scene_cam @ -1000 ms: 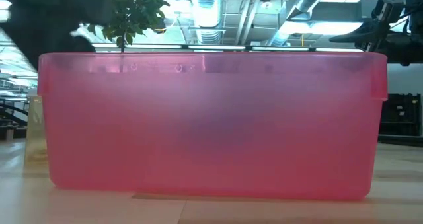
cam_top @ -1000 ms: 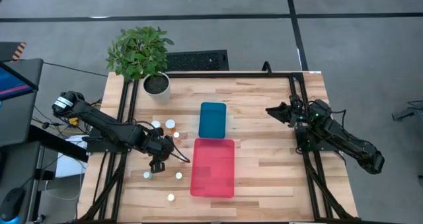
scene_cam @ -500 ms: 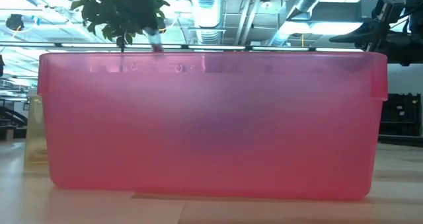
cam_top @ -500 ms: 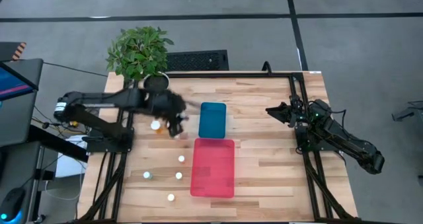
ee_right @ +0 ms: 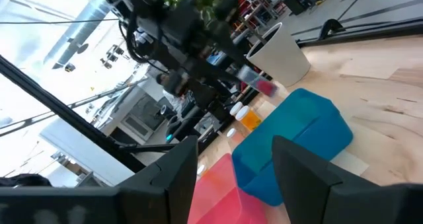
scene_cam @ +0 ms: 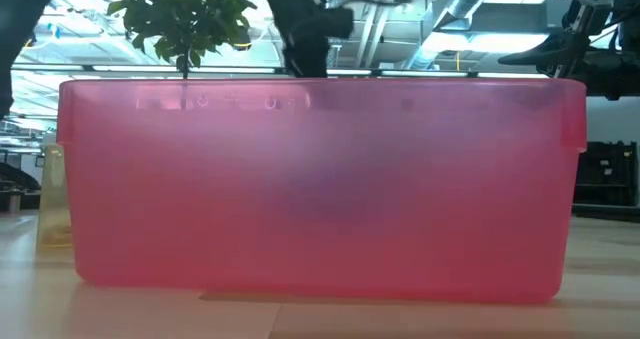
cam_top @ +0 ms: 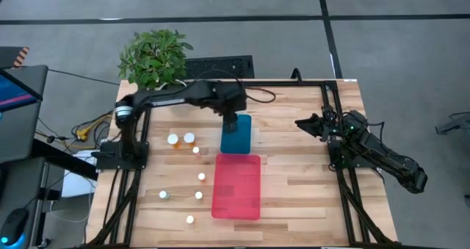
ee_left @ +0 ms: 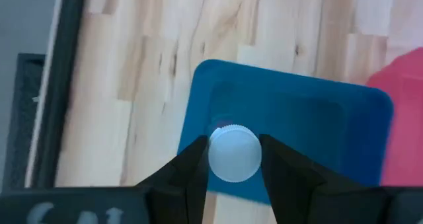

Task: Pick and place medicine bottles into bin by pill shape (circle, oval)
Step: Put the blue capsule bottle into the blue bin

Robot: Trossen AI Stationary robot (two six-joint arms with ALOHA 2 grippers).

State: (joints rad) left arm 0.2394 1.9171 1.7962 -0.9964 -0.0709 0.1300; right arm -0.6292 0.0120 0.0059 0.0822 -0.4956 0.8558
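My left gripper [cam_top: 231, 121] is shut on a medicine bottle with a round white cap [ee_left: 234, 154], high over the far end of the blue bin [cam_top: 236, 137]. The right wrist view shows this bottle's clear body with red inside [ee_right: 260, 84]. Several other white-capped bottles stand on the table left of the bins, among them two at the far left [cam_top: 173, 139] [cam_top: 189, 138], one nearer the middle [cam_top: 201, 177] and one near the front [cam_top: 189, 219]. The pink bin [cam_top: 236, 186] lies nearer than the blue one. My right gripper [cam_top: 299, 123] waits open at the right. My left gripper pinches the bottle between its two fingers [ee_left: 193, 163], one on each side just under the white cap [ee_left: 218, 159]. The fingers come from above, pointing down. The bottle hangs cap up, lifted clear over the blue bin.
A white pot with a green plant [cam_top: 150, 61] stands at the table's far left. In the low view the pink bin [scene_cam: 320, 189] fills the foreground and hides the table behind it. Bare wood lies between the bins and my right arm [cam_top: 374, 152].
My left gripper has risen from among the bottles at the near left and swung toward the far edge and the right. It carries the bottle lifted clear and now stands over the blue bin. The other bottles have stayed in place.
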